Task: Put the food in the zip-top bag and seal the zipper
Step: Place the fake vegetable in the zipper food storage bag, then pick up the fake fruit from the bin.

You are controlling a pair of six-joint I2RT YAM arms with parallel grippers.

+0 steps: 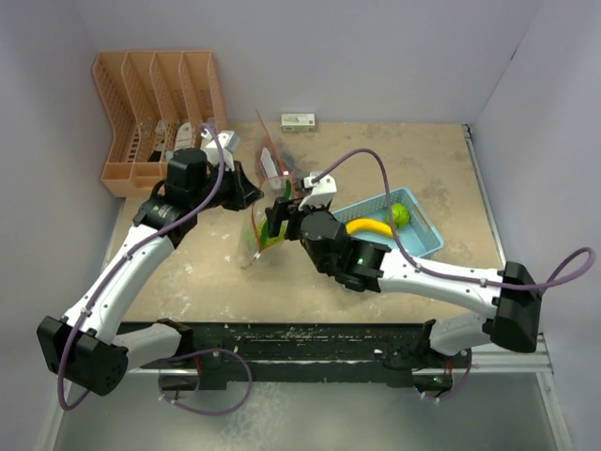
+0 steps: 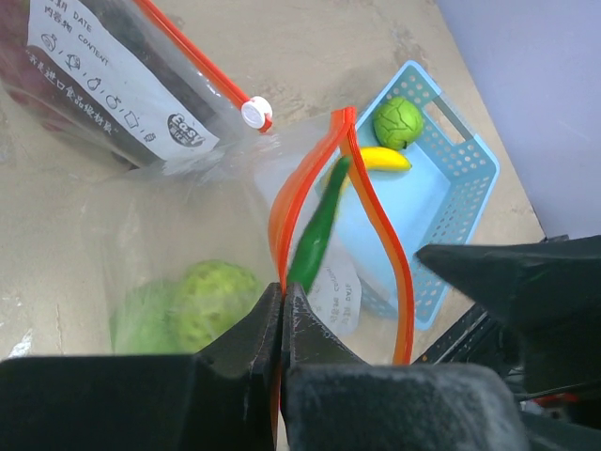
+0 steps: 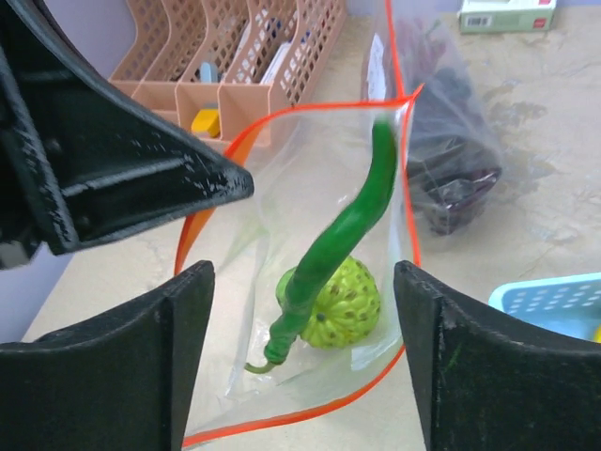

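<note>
The clear zip-top bag [image 3: 244, 310] stands open, its orange-red zipper [image 3: 282, 427] forming a loop. My left gripper [image 2: 282, 291] is shut on the zipper [image 2: 278, 216] at one side of the mouth and holds it up; in the top view the left gripper [image 1: 250, 194] is just left of the bag [image 1: 266, 230]. My right gripper [image 3: 302, 282] is open above the mouth and holds nothing. A long green pepper [image 3: 349, 225] leans inside the bag on a bumpy round green fruit [image 3: 346, 303]. A banana [image 1: 368, 226] and a green fruit [image 1: 401, 214] lie in the light-blue basket [image 1: 427, 241].
A second clear bag with dark red contents [image 3: 451, 160] lies behind the open one, its white slider [image 2: 254, 112] showing. A peach slotted organiser [image 1: 155, 103] stands at the back left. A small green and white box [image 1: 299, 122] sits by the back wall.
</note>
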